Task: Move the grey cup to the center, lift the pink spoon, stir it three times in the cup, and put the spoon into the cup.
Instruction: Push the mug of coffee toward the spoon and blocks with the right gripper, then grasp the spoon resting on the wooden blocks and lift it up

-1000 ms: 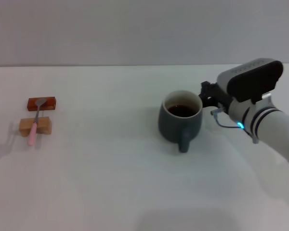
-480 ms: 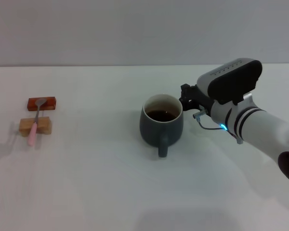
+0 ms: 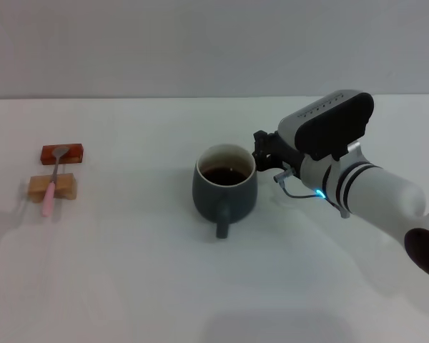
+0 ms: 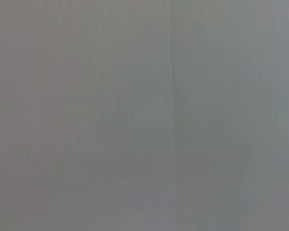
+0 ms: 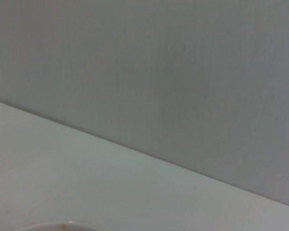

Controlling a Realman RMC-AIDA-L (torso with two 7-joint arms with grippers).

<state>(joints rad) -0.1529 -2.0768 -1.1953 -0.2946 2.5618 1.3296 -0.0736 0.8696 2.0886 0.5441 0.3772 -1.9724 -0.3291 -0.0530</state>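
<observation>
- The grey cup (image 3: pixel 224 189) stands upright on the white table (image 3: pixel 200 286), near the middle between its left and right edges. Its thick handle points toward the near edge.
- The cup holds a dark liquid, well below the pale rim. I judge that it would slop if the mug were jerked or tipped.
- It is glazed ceramic by the look: stiff, probably fairly heavy for its size, smooth and so likely slippery, and breakable if knocked over.
- The right gripper (image 3: pixel 263 151) sits against the cup's right side at rim height, with the arm reaching in from the right edge. Its claw is not clamped on the wall, but whether it is spread or shut I cannot tell; the fingers are in view just right of the mug.
- The rim wall or the handle looks like the surest hold.
- The pink spoon (image 3: pixel 53 181) lies near the left edge, bridged across a tan block (image 3: pixel 51 188) and a red-brown block (image 3: pixel 62 153), bowl toward the far edge.
- It looks light, thin and rigid. The raised pink handle over the tan block seems the place to pinch.
- The left gripper is out of sight in every view.
</observation>
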